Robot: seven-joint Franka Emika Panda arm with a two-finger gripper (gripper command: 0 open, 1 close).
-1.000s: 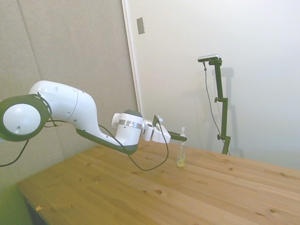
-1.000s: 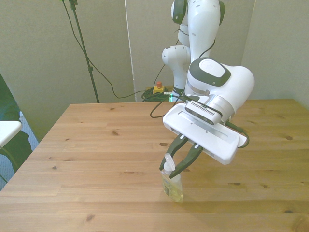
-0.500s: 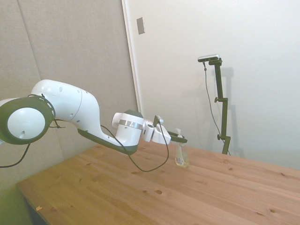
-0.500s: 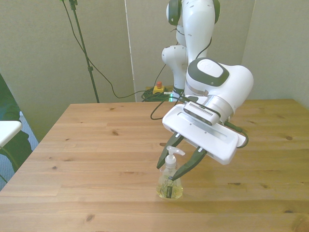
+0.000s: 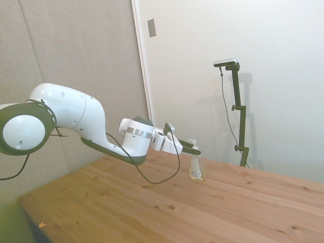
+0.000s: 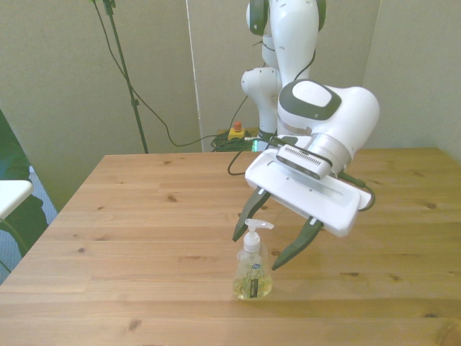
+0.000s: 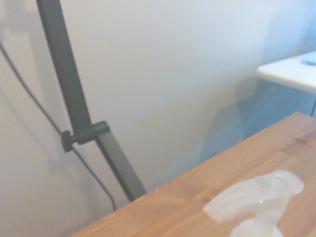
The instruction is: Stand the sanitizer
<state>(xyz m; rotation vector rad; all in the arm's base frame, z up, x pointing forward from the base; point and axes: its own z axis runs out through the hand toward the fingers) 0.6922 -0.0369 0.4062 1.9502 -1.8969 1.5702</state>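
Observation:
The sanitizer is a small clear pump bottle with pale yellowish liquid and a white pump. It stands upright on the wooden table, near the front view's lower middle, and shows in the side view as sanitizer too. My gripper hangs open around the pump head, one dark finger on each side, neither touching it. In the side view the gripper sits level with the bottle's top. The blurred white pump fills a corner of the wrist view.
A white surface juts in at the front view's left edge, beyond the table. Cables and a red button lie by the robot's base at the table's far edge.
My fingers opened and let go of the sanitizer, then spread wider and drew back a little. The bottle turned its label to the front camera and stays upright.

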